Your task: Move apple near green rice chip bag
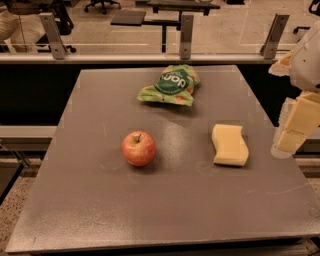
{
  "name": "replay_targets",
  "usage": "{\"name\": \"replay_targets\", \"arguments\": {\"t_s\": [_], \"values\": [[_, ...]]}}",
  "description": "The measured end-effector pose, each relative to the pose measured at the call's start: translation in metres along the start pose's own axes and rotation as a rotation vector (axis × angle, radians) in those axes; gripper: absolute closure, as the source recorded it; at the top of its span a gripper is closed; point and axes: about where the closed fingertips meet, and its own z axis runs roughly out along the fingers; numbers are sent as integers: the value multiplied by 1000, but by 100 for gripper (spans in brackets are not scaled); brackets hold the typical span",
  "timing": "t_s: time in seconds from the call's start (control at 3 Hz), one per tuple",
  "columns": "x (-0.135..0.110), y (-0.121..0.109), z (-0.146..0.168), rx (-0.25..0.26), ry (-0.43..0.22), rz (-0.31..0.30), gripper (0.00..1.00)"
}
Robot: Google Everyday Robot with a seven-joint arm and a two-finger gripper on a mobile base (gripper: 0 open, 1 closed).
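Grey tabletop (175,200) as seen from the front, with a glass barrier on metal posts (186,30) along its far side and, beyond the glass, an office floor with a dark table (162,10) and wheeled chairs.

The gripper (289,140), built of pale cream blocks below a white arm segment (307,55), was recorded at about 3 o'clock above the tabletop, at its right edge. It was set apart from every object on the surface. Whether it was open or closed could not be told, and its height over the edge could not be judged.

Nearest to the gripper, at its 9 o'clock, a pale yellow sponge (229,145) with wavy sides was laid flat on the table, its long axis running from 12 to 6 o'clock. A clear strip of grey surface was seen between the sponge and the gripper.

The apple (139,148) was found at 9 o'clock from the sponge and well apart from it, slightly left of the table's centre. It was stood upright, red with yellowish patches, the short brown stem turned upward, and a soft shadow was cast beneath it.

The green rice chip bag (170,86) was placed farthest back, at about 1 o'clock from the apple and 11 o'clock from the sponge, near the far edge of the table. It was laid flat and crumpled, its dark green round logo with white letters faced upward. A wide band of bare tabletop was left between the bag and the apple, so the two were not touching.
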Motion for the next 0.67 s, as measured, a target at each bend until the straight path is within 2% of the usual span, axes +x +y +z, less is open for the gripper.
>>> {"name": "replay_targets", "arguments": {"t_s": [0.33, 0.67], "values": [[0, 0, 0, 0, 0, 0, 0], [-14, -3, 1, -13, -28, -15, 0]]}}
